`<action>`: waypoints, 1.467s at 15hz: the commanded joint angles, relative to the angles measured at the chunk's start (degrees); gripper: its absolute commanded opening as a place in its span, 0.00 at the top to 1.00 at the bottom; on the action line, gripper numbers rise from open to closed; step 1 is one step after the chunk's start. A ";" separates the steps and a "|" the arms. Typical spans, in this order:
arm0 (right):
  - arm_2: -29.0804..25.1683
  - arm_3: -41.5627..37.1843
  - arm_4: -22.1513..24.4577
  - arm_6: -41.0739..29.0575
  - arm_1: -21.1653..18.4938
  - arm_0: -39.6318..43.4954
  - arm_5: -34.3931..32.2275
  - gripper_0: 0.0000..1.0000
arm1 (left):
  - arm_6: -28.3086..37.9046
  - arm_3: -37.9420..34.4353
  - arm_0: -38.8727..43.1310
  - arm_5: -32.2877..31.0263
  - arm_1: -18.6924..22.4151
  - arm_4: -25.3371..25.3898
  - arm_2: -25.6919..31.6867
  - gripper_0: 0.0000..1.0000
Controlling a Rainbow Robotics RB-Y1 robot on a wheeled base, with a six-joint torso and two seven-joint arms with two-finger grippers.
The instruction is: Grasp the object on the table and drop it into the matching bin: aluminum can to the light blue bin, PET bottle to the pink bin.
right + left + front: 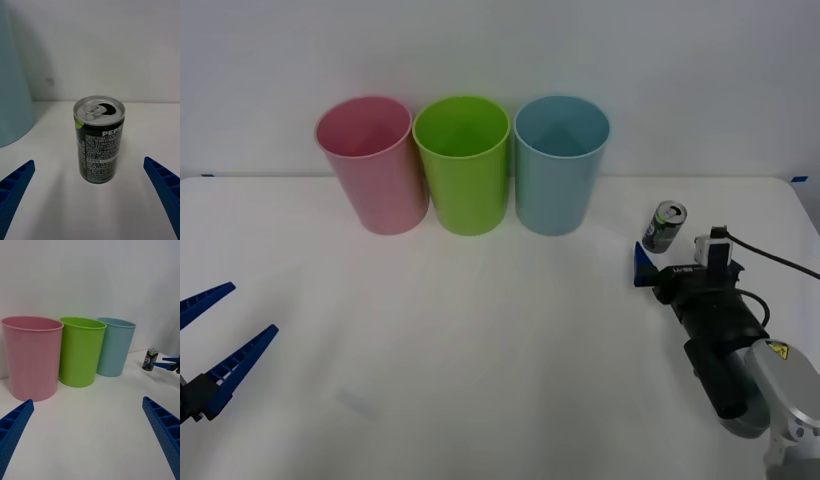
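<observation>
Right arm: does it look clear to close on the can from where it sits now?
Probably yes. The right pincer is open, low over the table, with the can upright and centred just ahead of its fingers. Nothing lies between them; the light blue bin stands off to one side.

The right arm reached forward low on the right side, its right gripper (pixel 658 262) spread wide, blue fingers (pixel 15 187) parted. The left gripper (pixel 218 335) was held high at the near left edge, its fingers (pixel 161 427) likewise spread apart, pointing forward.
</observation>
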 commanded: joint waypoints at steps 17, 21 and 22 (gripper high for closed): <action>-3.46 19.00 4.73 -0.15 3.18 -16.38 5.49 0.00 | 0.00 0.00 0.00 0.00 0.00 0.00 0.00 0.00; -3.46 19.00 4.64 -0.07 3.27 -16.38 5.49 1.00 | 0.00 0.00 0.00 0.00 0.00 0.00 0.00 0.00; -3.46 19.00 4.64 -0.07 3.27 -16.38 5.49 1.00 | 0.00 0.00 0.00 0.00 0.00 0.00 0.00 0.00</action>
